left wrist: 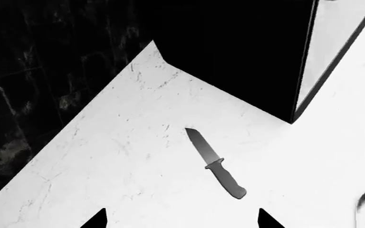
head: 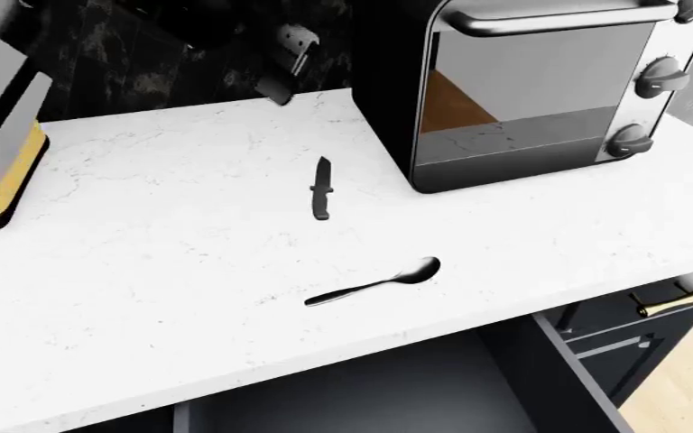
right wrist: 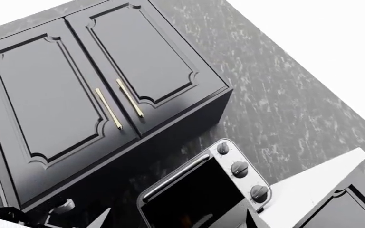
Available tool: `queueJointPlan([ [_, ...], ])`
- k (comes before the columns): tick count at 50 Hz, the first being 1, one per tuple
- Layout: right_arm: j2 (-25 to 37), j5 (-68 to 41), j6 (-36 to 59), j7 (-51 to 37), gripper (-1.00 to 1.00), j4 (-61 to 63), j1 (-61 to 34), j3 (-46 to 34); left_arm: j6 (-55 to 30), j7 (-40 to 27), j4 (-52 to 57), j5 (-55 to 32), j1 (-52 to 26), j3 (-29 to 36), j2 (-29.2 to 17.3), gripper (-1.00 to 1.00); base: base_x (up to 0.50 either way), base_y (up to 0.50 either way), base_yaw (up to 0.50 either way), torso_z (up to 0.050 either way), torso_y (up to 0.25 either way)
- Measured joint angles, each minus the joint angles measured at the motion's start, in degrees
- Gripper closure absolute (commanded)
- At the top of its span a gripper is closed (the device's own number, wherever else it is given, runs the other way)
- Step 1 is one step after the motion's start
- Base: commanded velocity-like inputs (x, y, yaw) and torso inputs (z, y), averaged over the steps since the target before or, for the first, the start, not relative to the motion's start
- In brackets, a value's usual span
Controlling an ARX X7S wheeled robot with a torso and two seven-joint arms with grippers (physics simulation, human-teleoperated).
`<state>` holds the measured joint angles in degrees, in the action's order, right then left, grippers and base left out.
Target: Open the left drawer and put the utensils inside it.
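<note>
Drawer (head: 359, 397) open, both utensils not yet put away.

The drawer stands pulled out at the near edge below the counter (head: 142, 271), its grey inside bare as far as shown. One knife (head: 321, 188) lies mid-counter, left of the one toaster oven (head: 540, 90); one spoon (head: 377, 284) lies nearer, just above the drawer. The left claw (left wrist: 182, 223) hangs over the knife, tips spread wide, holding nothing. The right claw (right wrist: 176, 221) points up at the wall cabinets (right wrist: 93, 99), also spread and empty.
</note>
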<state>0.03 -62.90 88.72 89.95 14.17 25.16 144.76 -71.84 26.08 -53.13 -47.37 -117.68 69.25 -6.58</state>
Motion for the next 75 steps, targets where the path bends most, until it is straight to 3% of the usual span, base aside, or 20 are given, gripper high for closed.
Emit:
queueJointPlan([
  [9, 0.0, 0.9, 0.8, 0.0, -1.00, 1.8, -0.9, 0.1, -4.7, 2.3, 16.1, -5.9, 2.1, -0.4, -5.9, -1.00, 0.00, 0.00, 0.00, 0.000, 0.000],
  [20, 0.0, 1.7, 1.1, 0.0, -1.00, 3.1, -1.7, -0.1, -5.7, 3.6, 23.0, -9.0, 3.9, -1.0, -8.3, -1.00, 0.00, 0.00, 0.00, 0.000, 0.000],
  [55, 0.0, 3.3, 1.3, 0.0, -1.00, 6.1, -3.1, -2.8, 0.1, 3.0, 26.8, -11.1, 12.7, -1.4, -4.3, -1.00, 0.00, 0.00, 0.00, 0.000, 0.000],
  [75, 0.0, 4.9, 1.3, 0.0, -1.00, 7.6, -4.2, -3.6, 0.9, 8.1, 27.4, -12.3, 14.2, 0.4, -4.6, -1.00, 0.00, 0.00, 0.00, 0.000, 0.000],
])
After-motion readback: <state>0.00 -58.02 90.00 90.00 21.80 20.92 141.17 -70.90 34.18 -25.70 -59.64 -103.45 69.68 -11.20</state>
